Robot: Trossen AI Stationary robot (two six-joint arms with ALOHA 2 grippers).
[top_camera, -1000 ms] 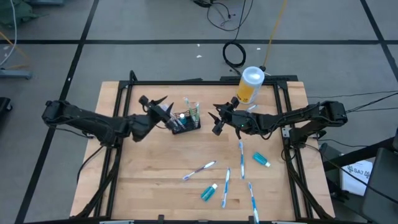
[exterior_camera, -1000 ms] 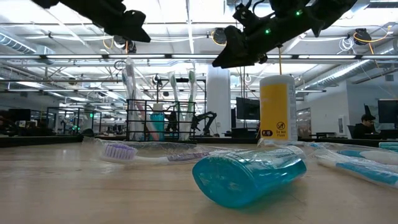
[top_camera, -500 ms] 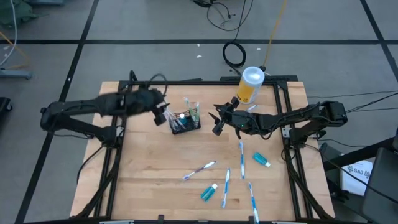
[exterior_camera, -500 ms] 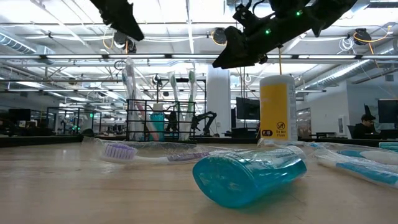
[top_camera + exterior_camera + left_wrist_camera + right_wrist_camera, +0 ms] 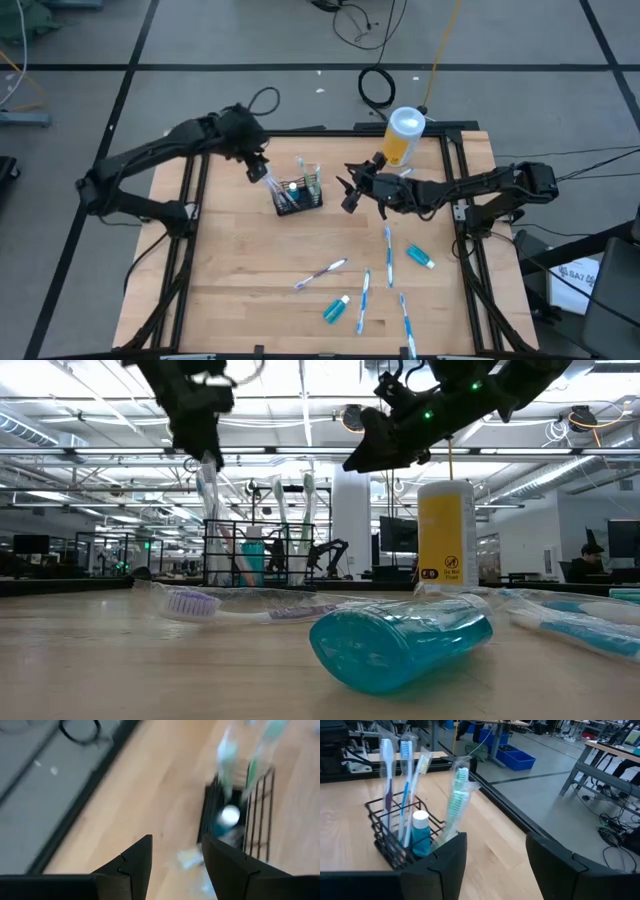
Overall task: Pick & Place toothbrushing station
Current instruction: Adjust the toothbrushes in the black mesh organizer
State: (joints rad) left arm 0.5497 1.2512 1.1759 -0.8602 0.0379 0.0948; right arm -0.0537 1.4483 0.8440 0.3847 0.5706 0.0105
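The black wire caddy (image 5: 299, 196) stands on the wooden table, left of centre toward the far side, with several toothbrushes (image 5: 406, 780) upright in it and a teal tube (image 5: 420, 834). My left gripper (image 5: 262, 172) hangs open just off the caddy's left far end and slants down, above a wrapped brush (image 5: 206, 478) that leans out of the caddy. Its fingers (image 5: 137, 862) hold nothing. My right gripper (image 5: 347, 197) hovers open right of the caddy (image 5: 395, 845) and points nearly level at it.
A yellow canister with a white lid (image 5: 402, 135) stands at the far right. Loose toothbrushes (image 5: 320, 272) (image 5: 388, 248) (image 5: 364, 296) and two teal tubes (image 5: 420, 257) (image 5: 336, 308) lie across the near right part of the table. A black frame rail (image 5: 330, 130) borders the far edge.
My left arm has swung toward the table's far edge and lowered its gripper. Its gripper has tipped from roughly level to slanting down at the caddy's left end, fingers still open. The brushes in the caddy have stayed put, and my right arm has kept still.
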